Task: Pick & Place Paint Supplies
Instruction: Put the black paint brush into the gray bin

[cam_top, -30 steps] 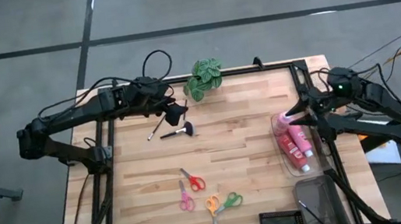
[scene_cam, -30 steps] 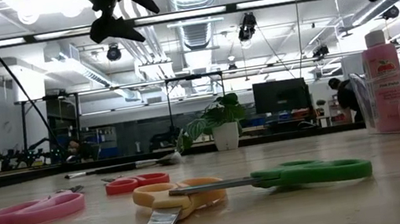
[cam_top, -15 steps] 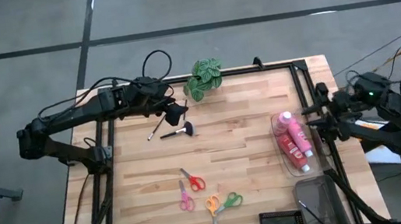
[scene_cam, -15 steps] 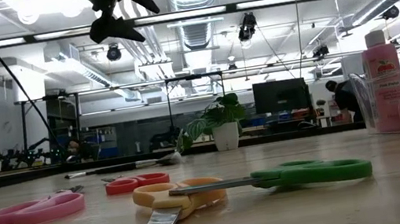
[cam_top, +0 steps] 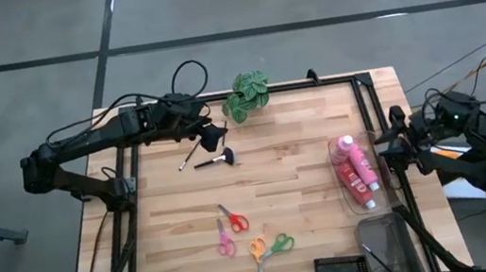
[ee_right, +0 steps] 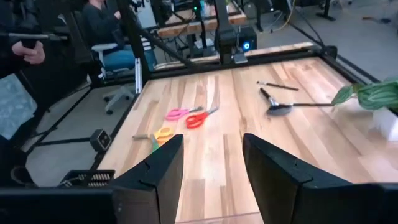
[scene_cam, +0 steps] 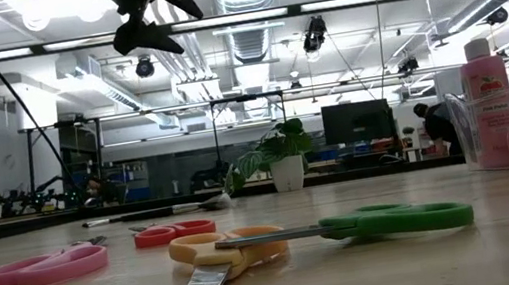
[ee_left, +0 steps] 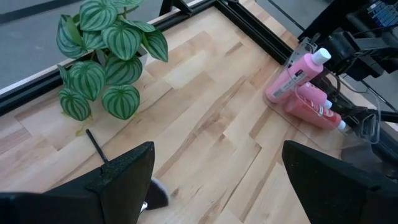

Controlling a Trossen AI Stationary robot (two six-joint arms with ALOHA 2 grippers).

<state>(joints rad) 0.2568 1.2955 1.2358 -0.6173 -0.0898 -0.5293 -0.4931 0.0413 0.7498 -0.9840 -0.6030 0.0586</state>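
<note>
left pincer (cam_top: 217, 138) wide open, hovering well above fan brush (cam_top: 215, 161), near plant (cam_top: 246, 95); right pincer (cam_top: 394, 140) half-open, empty.

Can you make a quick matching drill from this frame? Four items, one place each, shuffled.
Items:
1. paint bottles
2. fan brush
3. plant
4. scissors

Places:
A. far edge of the table, near the middle
B. in the clear bin at the table's right side
C. near-centre of the table, in a loose cluster
D. on the wood right below the left tool

Pairs: 1-B, 2-D, 3-A, 4-C

The left tool hangs open above the brush; the right tool, also open, sits over the table's right side, holding nothing.
</note>
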